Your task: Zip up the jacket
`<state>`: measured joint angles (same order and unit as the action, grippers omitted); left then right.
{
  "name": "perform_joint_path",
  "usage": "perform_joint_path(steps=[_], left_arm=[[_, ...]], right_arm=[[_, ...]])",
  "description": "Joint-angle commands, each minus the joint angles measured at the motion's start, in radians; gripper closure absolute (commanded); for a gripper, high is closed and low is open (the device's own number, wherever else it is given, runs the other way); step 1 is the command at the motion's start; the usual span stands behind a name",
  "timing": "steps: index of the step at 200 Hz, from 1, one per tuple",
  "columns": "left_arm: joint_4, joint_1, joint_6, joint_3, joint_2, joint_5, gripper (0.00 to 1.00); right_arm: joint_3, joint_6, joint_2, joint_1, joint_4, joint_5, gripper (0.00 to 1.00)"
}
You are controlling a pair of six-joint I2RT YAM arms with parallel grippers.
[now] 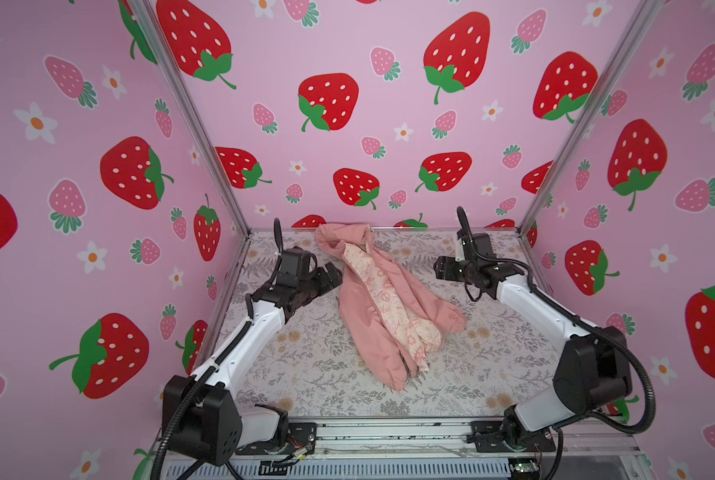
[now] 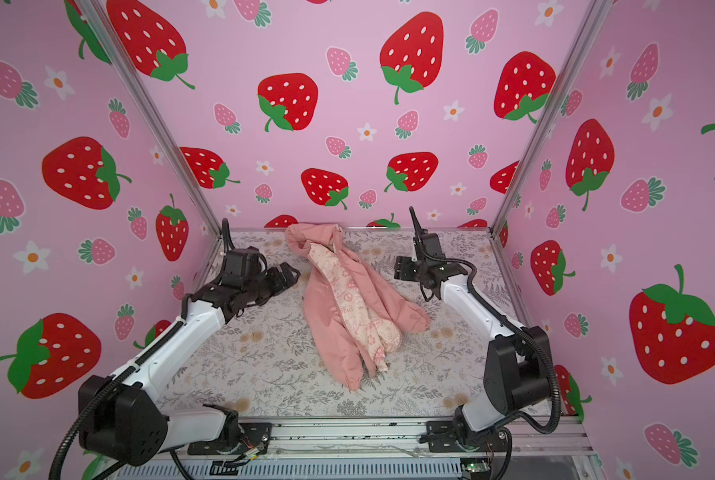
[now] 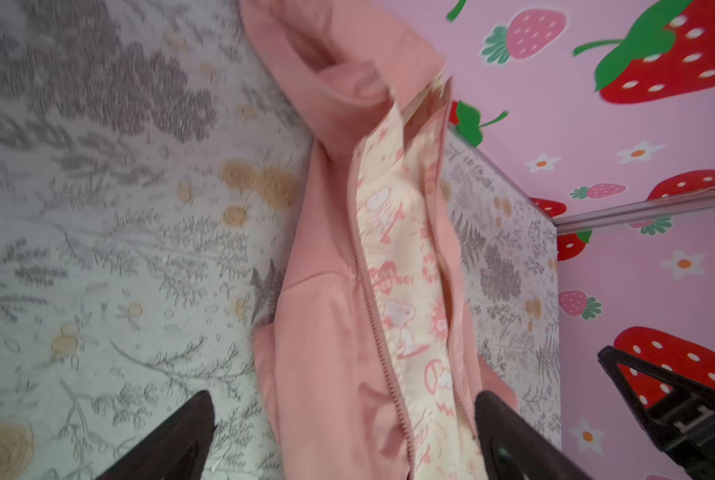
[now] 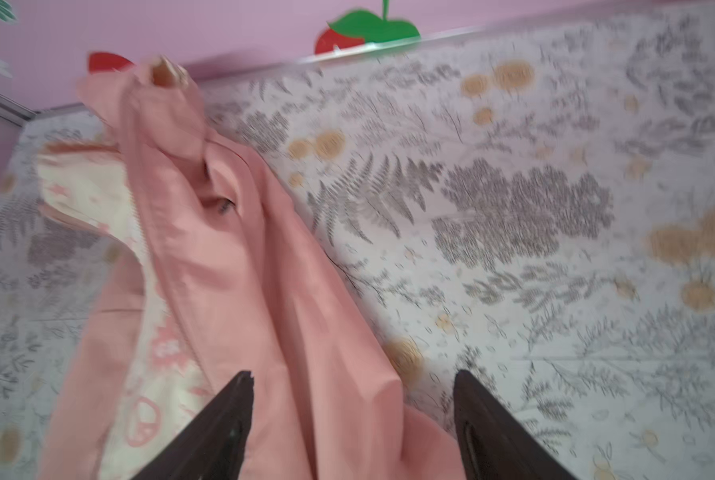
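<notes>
Strawberry-and-daisy printed pink walls (image 1: 347,104) enclosed the cell on three sides. Its floor was a bench (image 1: 306,374) covered in a grey fern-and-flower pattern. The left arm (image 1: 239,332) and the right arm (image 1: 543,307), both white and black, reached in from the near edge.

The jacket (image 1: 356,307), salmon pink, lay diagonally at mid-bench in both top views. Its hood (image 1: 337,237) was against the back wall. One gathered cuff (image 1: 455,322) pointed to the right and another (image 1: 395,376) lay toward the near edge. The front was unzipped, and a strip of cream lining (image 1: 383,291) showed between the two edges.

The left fingers (image 1: 331,272) stood just beside the jacket's left edge; contact could not be judged. In the left wrist view these fingers (image 3: 173,440) were spread wide and held nothing. The right fingers (image 1: 445,266) hovered well apart from the garment on its right. In the right wrist view they (image 4: 223,428) were parted and empty.

The zipper teeth (image 3: 368,291) ran unjoined along the lining. The lining print, in pink, included a cartoon dog (image 3: 397,311) and a peace sign (image 4: 142,419). Its lettering was too blurred to read, and no brand label could be made out.
</notes>
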<state>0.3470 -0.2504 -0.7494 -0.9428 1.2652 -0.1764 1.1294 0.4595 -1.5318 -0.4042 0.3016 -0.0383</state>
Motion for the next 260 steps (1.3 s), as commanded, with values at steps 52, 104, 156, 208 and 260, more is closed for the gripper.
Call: perform_joint_path(steps=[52,104,156,208,260], left_arm=[[-0.309,-0.106,-0.213,0.29,0.004,-0.119,0.01],[-0.433,-0.147,-0.229,0.291,0.164,-0.149,0.09],[-0.515,-0.144,-0.237,0.281,0.259,-0.172,0.68],[-0.216,-0.006,-0.093,0.214,-0.023,-0.051,1.0],[0.121,0.193,0.099,-0.018,-0.1,-0.034,1.0]], right_arm=[[-0.174,0.034,-0.082,0.016,-0.244,-0.208,0.23],[-0.122,0.066,-0.231,0.015,-0.321,-0.247,0.25],[-0.1,0.1,-0.318,0.002,-0.376,-0.278,0.44],[-0.15,0.099,-0.129,0.087,-0.334,-0.243,1.0],[-0.129,0.084,0.174,0.238,-0.172,-0.155,1.0]])
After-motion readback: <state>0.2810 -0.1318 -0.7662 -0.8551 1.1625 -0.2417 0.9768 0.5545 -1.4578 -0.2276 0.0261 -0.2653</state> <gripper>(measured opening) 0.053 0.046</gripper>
